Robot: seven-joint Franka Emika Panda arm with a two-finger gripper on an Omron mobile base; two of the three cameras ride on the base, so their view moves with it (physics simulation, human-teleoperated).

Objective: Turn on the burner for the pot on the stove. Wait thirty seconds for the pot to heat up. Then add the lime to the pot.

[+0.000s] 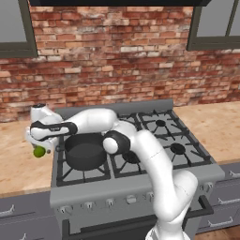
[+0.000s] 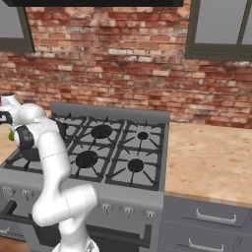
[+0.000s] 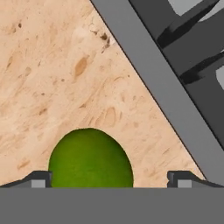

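Note:
The bright green lime (image 1: pixel 39 151) lies on the wooden counter just left of the stove (image 1: pixel 131 185). My gripper (image 1: pixel 39 143) hangs right over it, pointing down. In the hand view the lime (image 3: pixel 89 157) sits between the two spread fingertips (image 3: pixel 39 179), nearer the left one, and the gripper (image 3: pixel 109 179) is open. The dark grey pot (image 1: pixel 85 151) stands lidless on the front left grate, beside my forearm. Its burner is hidden under it. A sliver of the lime (image 2: pixel 11 134) shows past the arm in the right base view.
A row of small knobs (image 1: pixel 89 205) runs along the stove front. The stove's grey side rim (image 3: pixel 162 92) passes close to the right of the lime. A brick wall (image 1: pixel 117 56) rises behind. Wooden counter (image 2: pixel 211 157) lies right of the stove.

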